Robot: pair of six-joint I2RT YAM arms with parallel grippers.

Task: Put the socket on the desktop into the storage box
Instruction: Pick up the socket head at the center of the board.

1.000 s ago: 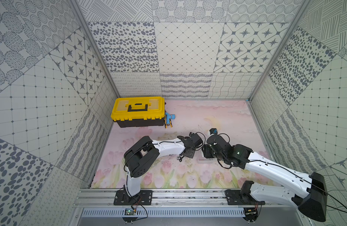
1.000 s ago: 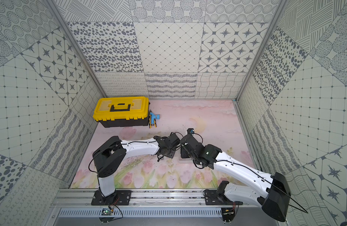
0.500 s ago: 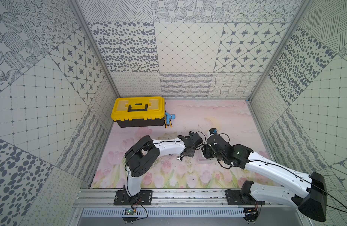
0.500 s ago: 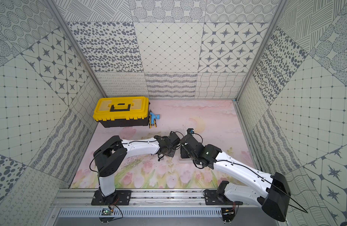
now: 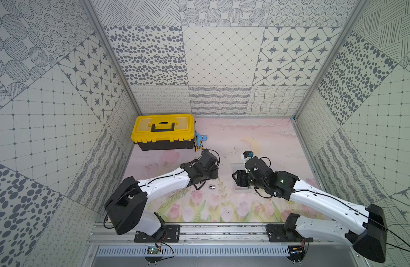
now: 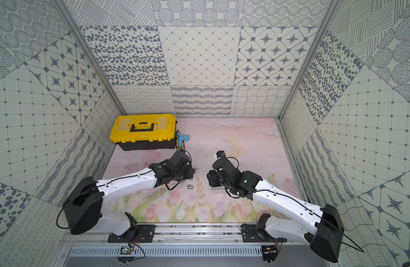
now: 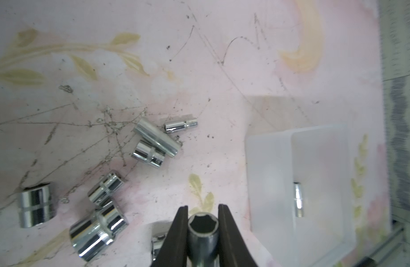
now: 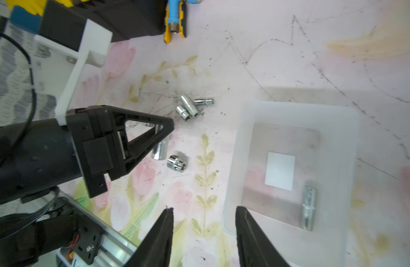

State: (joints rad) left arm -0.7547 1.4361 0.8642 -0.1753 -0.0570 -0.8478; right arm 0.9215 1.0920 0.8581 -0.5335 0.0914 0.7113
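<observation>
Left wrist: glossy chrome hex socket [image 7: 203, 239].

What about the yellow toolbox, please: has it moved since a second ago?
No. The toolbox keeps the same place in the far corner, just as close to the back wall as before.

A yellow-lidded black toolbox [image 5: 163, 131] sits left of centre in both top views, with a blue-and-yellow tool [image 5: 200, 141] just beside its right end.
</observation>
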